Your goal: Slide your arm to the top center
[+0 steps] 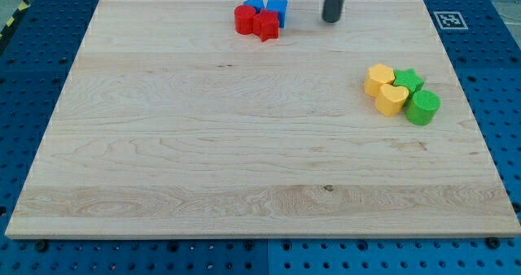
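Wooden board [163,145] holds eight blocks (two per colour), my tip [331,19] top-centre.

Pale wooden board [244,145] carrying 2 clusters of blocks.

At the view's top I see 2 red blocks [256,21] touching 2 blue blocks [269,6]; at the right, 2 yellow blocks [385,89] against 2 green blocks [417,98].

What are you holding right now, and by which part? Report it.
Nothing is held. My tip is a bare rod end near the board's top edge, apart from the red star block on its left in the view.
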Tool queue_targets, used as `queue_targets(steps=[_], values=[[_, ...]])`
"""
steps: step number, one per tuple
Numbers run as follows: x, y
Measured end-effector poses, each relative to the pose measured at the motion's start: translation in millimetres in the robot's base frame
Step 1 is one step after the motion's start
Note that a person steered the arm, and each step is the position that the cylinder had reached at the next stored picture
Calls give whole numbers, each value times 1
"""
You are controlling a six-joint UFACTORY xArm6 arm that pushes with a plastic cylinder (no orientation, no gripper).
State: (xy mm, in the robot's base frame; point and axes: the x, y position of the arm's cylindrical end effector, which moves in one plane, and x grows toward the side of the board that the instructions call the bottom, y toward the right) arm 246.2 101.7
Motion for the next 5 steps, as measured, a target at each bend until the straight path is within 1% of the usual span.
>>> queue_targets(steps=[1, 4, 5], values=[[-1, -20], [-54, -33], [-53, -64]])
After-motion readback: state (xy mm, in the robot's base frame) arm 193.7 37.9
